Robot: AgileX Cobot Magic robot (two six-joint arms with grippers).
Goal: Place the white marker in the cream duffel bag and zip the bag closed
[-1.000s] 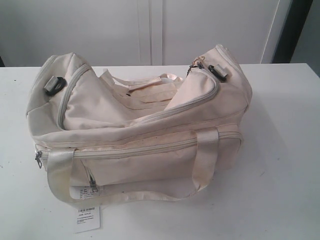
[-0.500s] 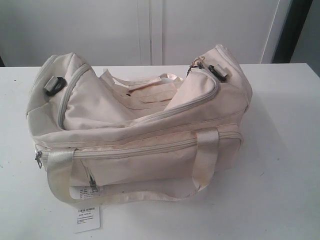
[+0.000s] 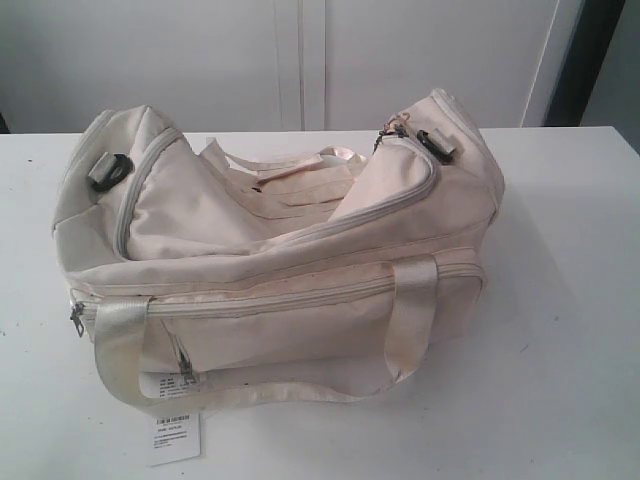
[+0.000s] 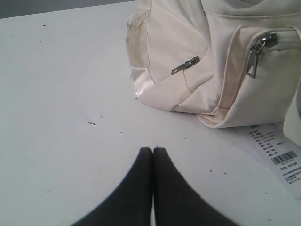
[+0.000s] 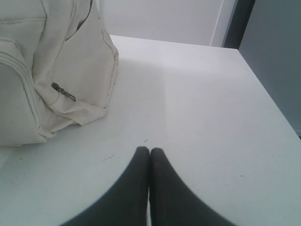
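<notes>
The cream duffel bag (image 3: 300,260) lies on the white table (image 3: 560,350), its top flap sunken and its top zipper track looking closed along the length I see. The white marker is out of view. Neither gripper shows in the exterior view. In the left wrist view my left gripper (image 4: 153,149) hangs shut and empty over bare table, short of one end of the bag (image 4: 188,61). My right gripper (image 5: 149,149) is likewise shut and empty above the table, beside the bag's other end (image 5: 28,70).
A white barcode tag (image 3: 175,437) lies on the table in front of the bag, also seen in the left wrist view as a tag (image 4: 282,155). Metal zipper pulls (image 4: 256,59) hang at the bag's end. The table's right edge (image 5: 268,99) runs near the right gripper.
</notes>
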